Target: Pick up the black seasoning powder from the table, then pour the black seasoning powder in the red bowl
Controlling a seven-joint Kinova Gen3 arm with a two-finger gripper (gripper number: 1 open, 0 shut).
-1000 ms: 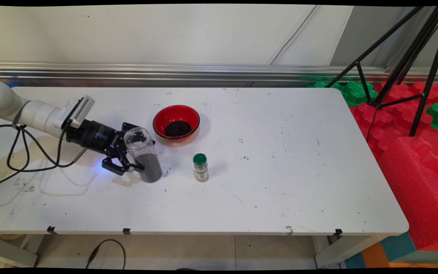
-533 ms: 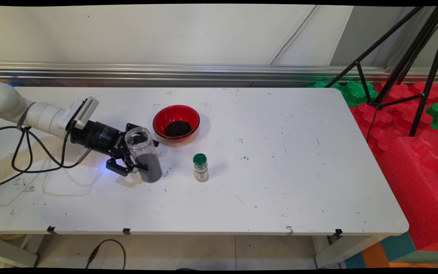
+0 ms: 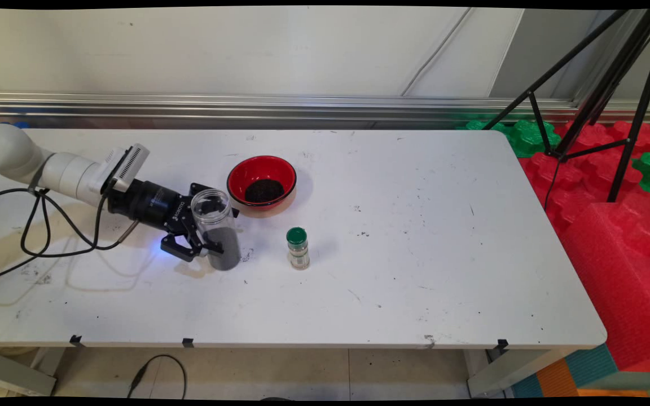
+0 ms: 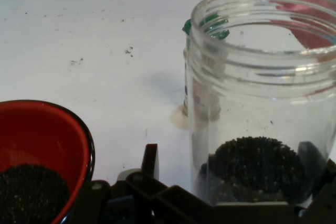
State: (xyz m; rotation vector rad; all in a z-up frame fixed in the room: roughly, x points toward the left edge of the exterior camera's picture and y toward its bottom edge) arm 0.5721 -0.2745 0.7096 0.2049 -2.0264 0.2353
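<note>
A clear, lidless jar (image 3: 216,210) with dark grains in its lower part stands on the white table (image 3: 392,270), leaning slightly left. My gripper (image 3: 219,231) reaches in low from the left and straddles the jar. In the hand view the jar (image 4: 262,108) fills the right side. One finger (image 4: 150,158) stands apart from its wall with bare table between, so the gripper (image 4: 231,163) is open around it. A red bowl (image 3: 261,179) holding dark grains sits just behind and to the right, also seen as the red bowl (image 4: 42,145). A small green-capped spice jar (image 3: 297,247) stands to the right.
Black cables (image 3: 37,225) hang from the arm onto the table's left part. Dark specks lie on the table beside the jar's base. Red and green foam blocks (image 3: 613,186) and a black tripod (image 3: 613,84) stand off the table's right end.
The gripper has slid a little to the right, and the jar's mouth has swung right with it, so the jar stands more upright. Bowl and spice jar have not moved.
</note>
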